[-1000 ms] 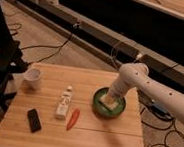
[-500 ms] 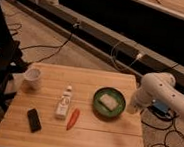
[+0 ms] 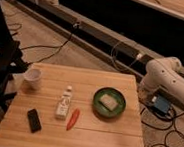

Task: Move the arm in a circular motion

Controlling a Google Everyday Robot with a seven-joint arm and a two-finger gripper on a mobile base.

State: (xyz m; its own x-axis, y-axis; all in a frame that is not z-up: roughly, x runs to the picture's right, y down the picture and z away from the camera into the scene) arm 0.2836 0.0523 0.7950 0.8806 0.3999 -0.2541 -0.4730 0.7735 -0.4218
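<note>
The glossy white arm [image 3: 171,78] comes in from the right edge, bends at a bulbous joint and points down beside the table's right side. My gripper [image 3: 144,93] is at its lower end, off the wooden table [image 3: 102,145], just right of its back right corner and right of the green bowl [image 3: 109,101]. It holds nothing that I can see.
On the table are a white cup [image 3: 33,77], a white bottle [image 3: 64,105] lying flat, a red chili [image 3: 73,118], a black phone [image 3: 34,120] and a pale block in the bowl. A blue box [image 3: 160,104] and cables lie on the floor at the right.
The arm has swung right, from over the green bowl to beside the table's right edge, and a little further back.
</note>
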